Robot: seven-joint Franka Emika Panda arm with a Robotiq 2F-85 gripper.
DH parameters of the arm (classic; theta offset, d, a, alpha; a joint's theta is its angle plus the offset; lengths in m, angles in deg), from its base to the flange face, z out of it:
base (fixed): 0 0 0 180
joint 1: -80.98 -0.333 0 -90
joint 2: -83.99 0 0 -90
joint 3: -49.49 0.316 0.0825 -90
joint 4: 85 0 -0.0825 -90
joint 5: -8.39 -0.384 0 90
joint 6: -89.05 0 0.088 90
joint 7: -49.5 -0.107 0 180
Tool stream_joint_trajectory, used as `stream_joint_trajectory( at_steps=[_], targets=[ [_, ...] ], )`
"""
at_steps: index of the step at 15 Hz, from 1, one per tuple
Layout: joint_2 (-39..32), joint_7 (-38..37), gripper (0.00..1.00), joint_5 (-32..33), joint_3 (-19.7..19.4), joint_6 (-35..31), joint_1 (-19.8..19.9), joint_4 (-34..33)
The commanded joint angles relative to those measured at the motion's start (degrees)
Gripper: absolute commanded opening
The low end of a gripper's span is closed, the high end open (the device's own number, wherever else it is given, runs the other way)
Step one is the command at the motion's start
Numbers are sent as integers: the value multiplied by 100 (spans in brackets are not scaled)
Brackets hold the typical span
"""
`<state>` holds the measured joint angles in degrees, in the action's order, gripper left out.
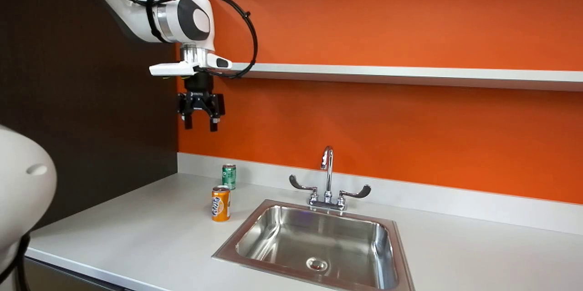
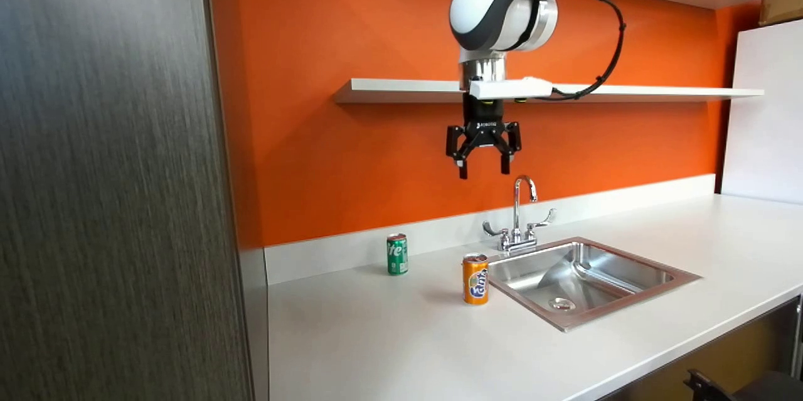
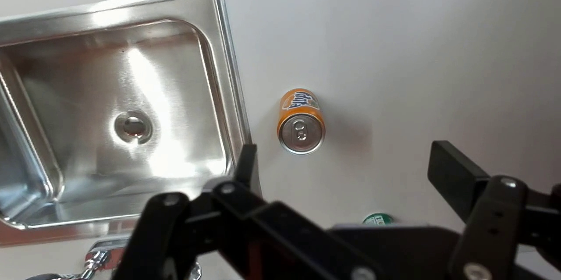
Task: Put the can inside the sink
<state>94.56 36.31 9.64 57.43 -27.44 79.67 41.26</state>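
The orange can [image 1: 221, 204] stands upright on the counter beside the sink [image 1: 247, 227], in both exterior views. The can [image 2: 475, 282] is just outside the left side of the sink rim [image 2: 627, 300]. In the wrist view the can [image 3: 301, 122] shows its silvery top, to the right of the steel sink [image 3: 221, 52] with its round drain. My gripper [image 1: 201, 124] is open and empty, pointing down, high above the counter. It also shows open in an exterior view [image 2: 483, 169]. In the wrist view the can lies ahead of the spread fingers [image 3: 344, 161], nearer the left finger.
A green can [image 1: 229, 176] stands by the backsplash behind the orange can; the gripper body partly hides it in the wrist view [image 3: 378, 218]. A chrome faucet [image 1: 328, 177] with two handles rises at the sink's back. A white shelf [image 2: 627, 92] runs along the orange wall.
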Motion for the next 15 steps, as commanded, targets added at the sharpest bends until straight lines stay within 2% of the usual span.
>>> stream_joint_trajectory(
  at_steps=[1, 15],
  targets=[
    [-459, 1, 100, -12, -86, -103, -97, -291],
    [-1556, 96, 100, -154, -267, -1184, -144, -202]
  ],
)
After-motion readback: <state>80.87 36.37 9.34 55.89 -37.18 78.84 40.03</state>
